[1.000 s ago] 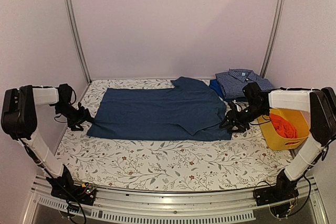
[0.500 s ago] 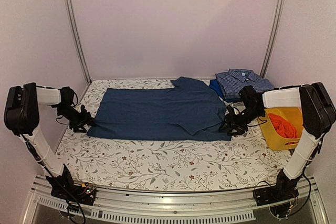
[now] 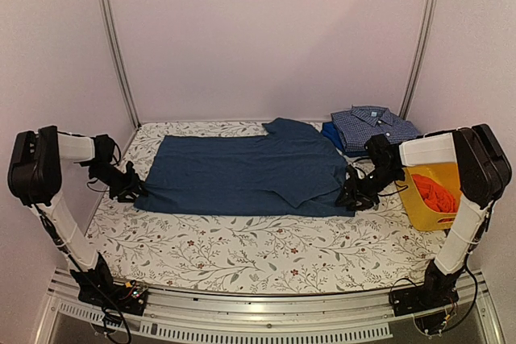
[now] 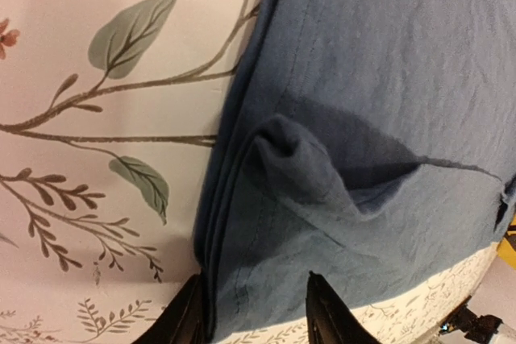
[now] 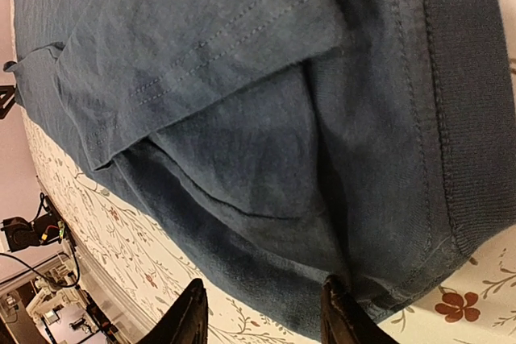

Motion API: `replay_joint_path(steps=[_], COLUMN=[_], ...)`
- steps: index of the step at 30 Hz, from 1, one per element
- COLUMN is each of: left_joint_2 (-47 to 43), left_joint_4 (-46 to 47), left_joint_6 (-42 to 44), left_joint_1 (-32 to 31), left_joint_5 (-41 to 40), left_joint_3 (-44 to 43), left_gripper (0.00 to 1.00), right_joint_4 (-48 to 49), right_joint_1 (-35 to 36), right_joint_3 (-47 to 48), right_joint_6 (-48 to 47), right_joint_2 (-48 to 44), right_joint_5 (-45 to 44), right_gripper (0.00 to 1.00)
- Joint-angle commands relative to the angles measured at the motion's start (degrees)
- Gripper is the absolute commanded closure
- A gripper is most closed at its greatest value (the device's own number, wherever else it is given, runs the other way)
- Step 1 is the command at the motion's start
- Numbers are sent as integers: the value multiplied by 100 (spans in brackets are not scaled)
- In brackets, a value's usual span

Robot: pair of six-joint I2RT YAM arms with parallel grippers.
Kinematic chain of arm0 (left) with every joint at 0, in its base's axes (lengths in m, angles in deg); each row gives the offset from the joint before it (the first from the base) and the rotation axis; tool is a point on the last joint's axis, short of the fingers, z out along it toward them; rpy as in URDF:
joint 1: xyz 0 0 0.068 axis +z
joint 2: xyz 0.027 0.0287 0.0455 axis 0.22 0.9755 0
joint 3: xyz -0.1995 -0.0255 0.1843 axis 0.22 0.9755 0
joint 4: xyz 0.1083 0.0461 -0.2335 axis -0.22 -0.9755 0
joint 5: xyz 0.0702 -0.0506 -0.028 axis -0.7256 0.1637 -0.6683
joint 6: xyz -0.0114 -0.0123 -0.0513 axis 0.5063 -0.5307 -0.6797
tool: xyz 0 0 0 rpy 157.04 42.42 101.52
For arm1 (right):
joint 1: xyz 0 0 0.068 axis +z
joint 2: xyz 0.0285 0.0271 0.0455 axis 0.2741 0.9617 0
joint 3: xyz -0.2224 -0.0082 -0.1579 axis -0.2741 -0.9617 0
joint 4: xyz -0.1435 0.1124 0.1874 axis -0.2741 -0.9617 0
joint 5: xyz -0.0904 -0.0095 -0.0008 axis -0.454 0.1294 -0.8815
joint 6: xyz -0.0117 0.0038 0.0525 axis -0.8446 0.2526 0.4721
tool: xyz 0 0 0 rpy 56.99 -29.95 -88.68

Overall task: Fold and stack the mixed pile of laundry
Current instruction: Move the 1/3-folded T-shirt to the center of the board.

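Navy garment (image 3: 242,173): lies spread flat across the middle of the tabletop (image 3: 242,251), its long side running left to right, with a flap folded over its near right part.
Left fingers (image 4: 184,324): low at the garment's left edge. They stand part-way apart with the stitched hem running into the gap between them. No pinch shows, and nothing is lifted.
Cloth by the left fingers: a small raised ridge of fabric sits just ahead of the tips; the rest lies flat.
Right fingers (image 5: 189,320): low at the garment's near right corner, also part-way apart. One tip is over the flowered tabletop just off the cloth's edge, and the other is against the thick ribbed band. The layered corner lies in the gap, unclenched.
Check shirt (image 3: 375,125): folded, at the far right corner of the tabletop, behind the right arm.
Bright blue piece (image 3: 330,133): shows at the shirt's left side, between it and the navy garment.
Red-orange cloth (image 3: 434,192): bunched inside the yellow basket (image 3: 415,209).
Basket: at the right edge of the tabletop, just beside the right arm.
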Motion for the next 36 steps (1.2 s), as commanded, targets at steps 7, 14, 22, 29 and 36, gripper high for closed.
replay_joint_path(steps=[7,14,22,29,36], left_joint_2=[40,28,44,59,68], left_joint_4=[-131,-135,-137,-140,-127], left_joint_6=[-21,-30,-27,-10,-6], left_joint_1=[45,42,45,46,41], left_joint_5=[-235,-231,-220,-197,-186], left_joint_3=[-92,-80,-108,-118,-122], left_gripper=[83,84,83,82,80], right_joint_4=[-123,-267,-319,-435,-460], right_joint_1=[8,11,-1,0,54], right_joint_3=[159,223,407,435,297], right_joint_6=[-116,-141,-214,-279,-382], right_joint_2=[78,-127,-132,92,340], right_joint_5=[82,-274,-616,-542,-329], right_gripper=[67,54,49,49,51])
